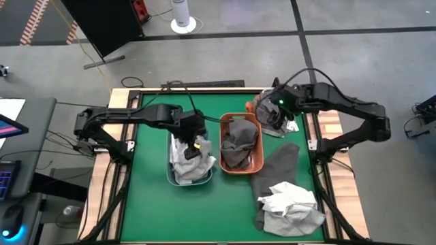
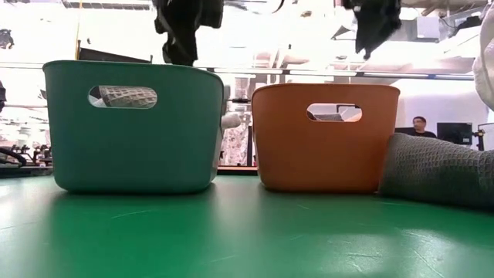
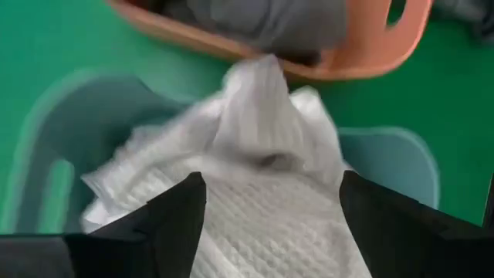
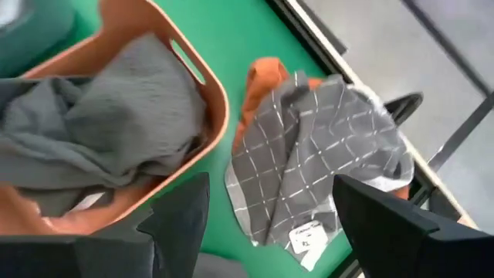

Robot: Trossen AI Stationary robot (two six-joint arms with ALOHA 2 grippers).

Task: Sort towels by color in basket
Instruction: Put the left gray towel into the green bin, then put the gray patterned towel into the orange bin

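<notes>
From table height the two baskets hide nearly everything inside them. Only a scrap of pale waffle cloth shows through the handle slot of the teal basket (image 2: 131, 127), and the grippers overhead are cut off at the top.

Looking down, the left gripper (image 1: 195, 141) hangs over the teal basket with its fingers spread apart, gripping nothing. Below it a white towel (image 3: 262, 185) lies heaped in that basket, one peak bunched up toward the orange basket (image 1: 240, 168) just to its right.

The orange basket holds crumpled dark grey towels (image 4: 100, 123).

The right gripper (image 1: 277, 112) hovers at the far right of the mat, fingers wide and empty, above a grey checked towel (image 4: 324, 147). That one lies flat over a rust-orange towel (image 4: 262, 85), mostly covered, only its edge poking out.

Near the right front, a long grey towel (image 1: 276, 173) stretches from beside the orange basket toward the near edge, with a crumpled white towel (image 1: 289, 201) piled on its near end.
</notes>
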